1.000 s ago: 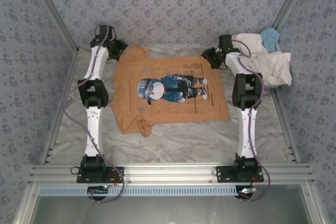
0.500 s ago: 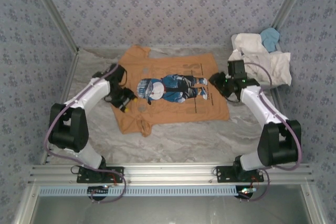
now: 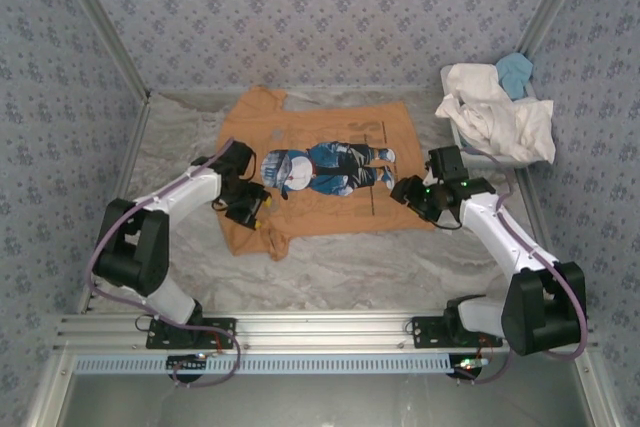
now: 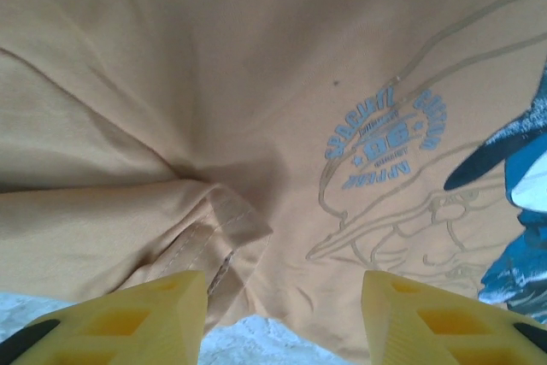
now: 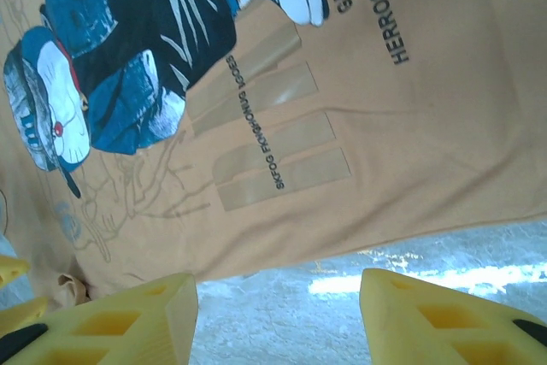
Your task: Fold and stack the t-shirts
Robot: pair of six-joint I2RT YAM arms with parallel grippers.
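Tan-orange t-shirt (image 3: 330, 172) with a cartoon print lies spread flat at table centre; left gripper (image 3: 250, 209) over its 8 o'clock sleeve, jaws apart, empty; right gripper (image 3: 408, 192) over its 4 o'clock hem, likewise; white and blue t-shirts (image 3: 500, 112) heaped at 2 o'clock.

My table (image 3: 330, 267): marbled grey-white top. Tan-orange t-shirt (image 3: 330, 209) lies flat at centre, print up, collar toward left, hem toward right. Near sleeve bunched, its edge on bare top. Far right corner: heap of white t-shirts (image 3: 505, 117), light blue one (image 3: 516, 72) at its far side. Can't tell what's under heap.
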